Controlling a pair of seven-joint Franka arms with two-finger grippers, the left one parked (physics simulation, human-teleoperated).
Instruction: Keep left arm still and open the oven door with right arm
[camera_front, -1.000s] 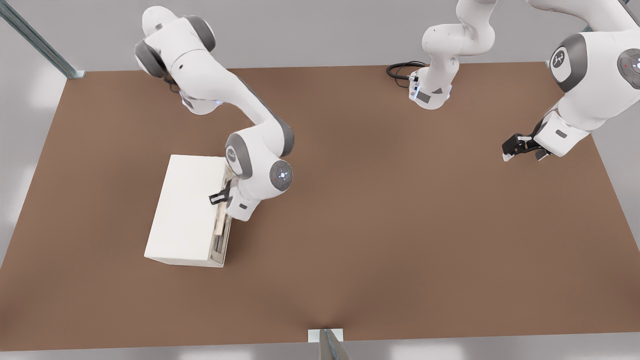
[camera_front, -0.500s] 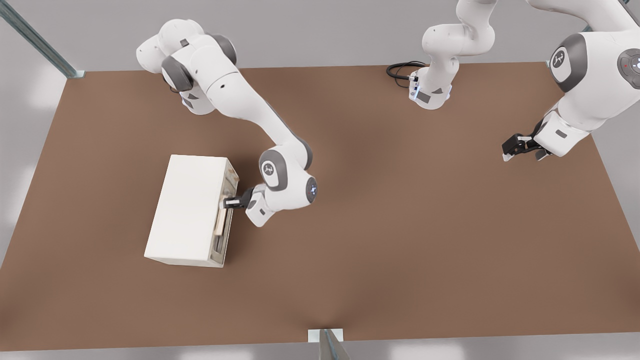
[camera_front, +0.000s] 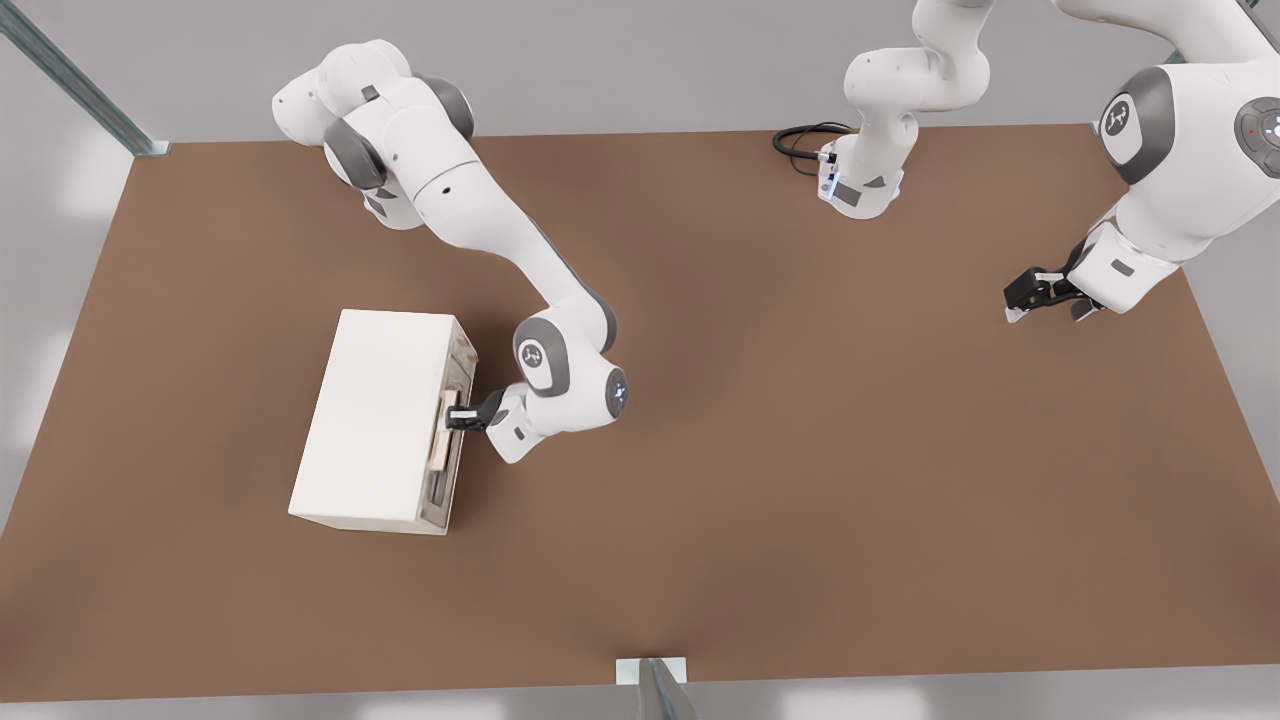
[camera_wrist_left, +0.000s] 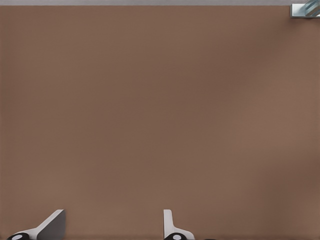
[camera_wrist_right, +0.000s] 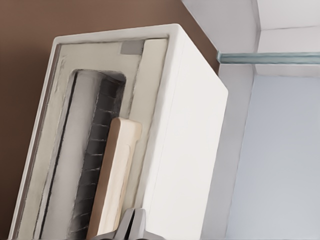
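The oven (camera_front: 375, 420) sat on the table (camera_front: 800, 450), its door (camera_front: 455, 440) facing the front view's right; the gripper (camera_front: 458, 418) was at the handle (camera_front: 441, 432).

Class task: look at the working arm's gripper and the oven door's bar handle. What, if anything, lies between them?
Nothing: in the front view the gripper sits right at the oven door's beige handle, with no bare table showing between.

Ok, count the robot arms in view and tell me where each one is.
2. The right arm reaches from the front view's left, its gripper at the oven door handle. The left arm is at the front view's right, above the table.
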